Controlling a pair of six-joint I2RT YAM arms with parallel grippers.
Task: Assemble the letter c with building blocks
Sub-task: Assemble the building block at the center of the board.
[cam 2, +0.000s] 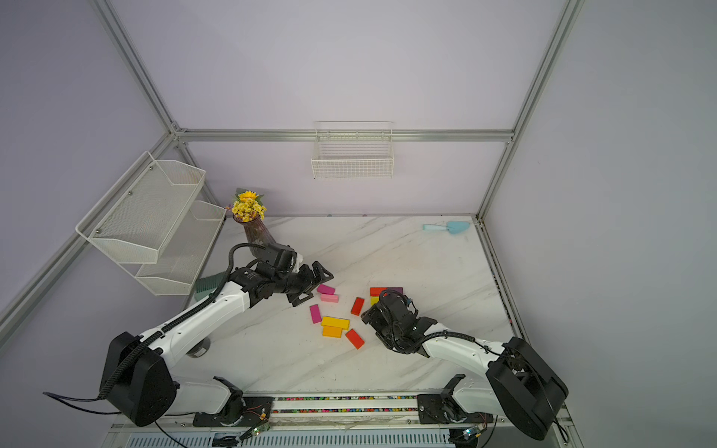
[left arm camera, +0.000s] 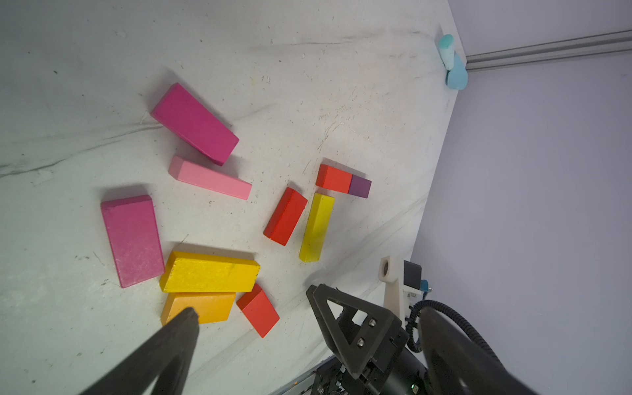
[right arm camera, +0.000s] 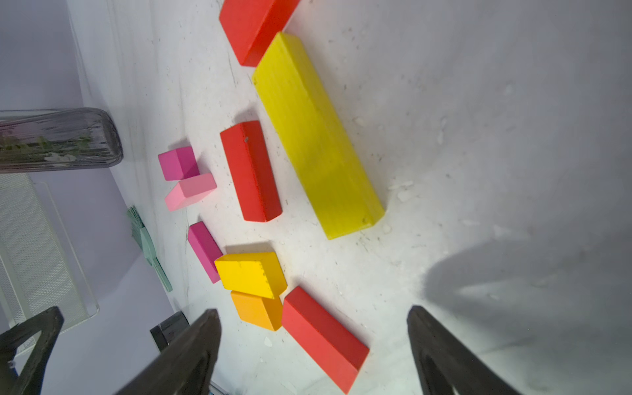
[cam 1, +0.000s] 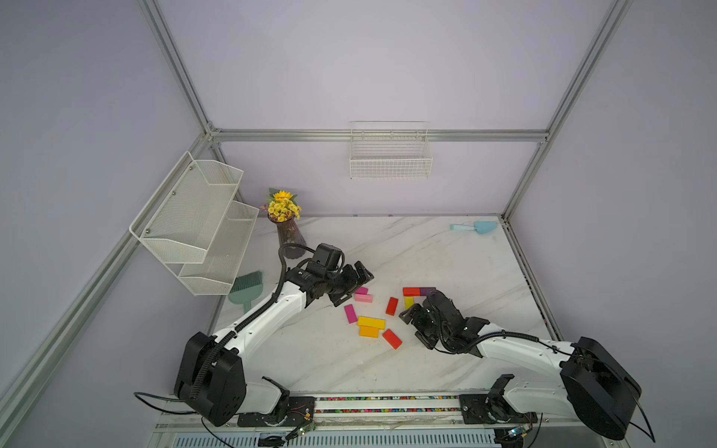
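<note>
So far the letter stands part-built on the counter (cam 1: 446, 252): a red block (left arm camera: 333, 178) and a dark purple block (left arm camera: 359, 186) lie end to end as the top bar. A long yellow block (left arm camera: 317, 227) runs down from the red one's end as the spine, and no bottom bar is laid. Right tool (right arm camera: 313, 309) hangs low by the spine's near end, spread and holding nothing, with a loose red block (right arm camera: 325, 338) just under it. Left tool (cam 1: 351, 287) is also spread and empty, near the magenta block (left arm camera: 195, 123) and light pink block (left arm camera: 210, 178). Main risk, as I judge it: a finger clipping the yellow spine and swinging it off the red corner, since nothing pins it. A second red block (left arm camera: 285, 216) lies just beside the spine, so grabbing it may nudge the spine too. The wide yellow block (left arm camera: 209, 272) touches the orange block (left arm camera: 205, 306) and another magenta block (left arm camera: 131, 239); lifting one could drag its neighbours. Both arms converge on one small cluster, so a reach by either may foul the other.
</note>
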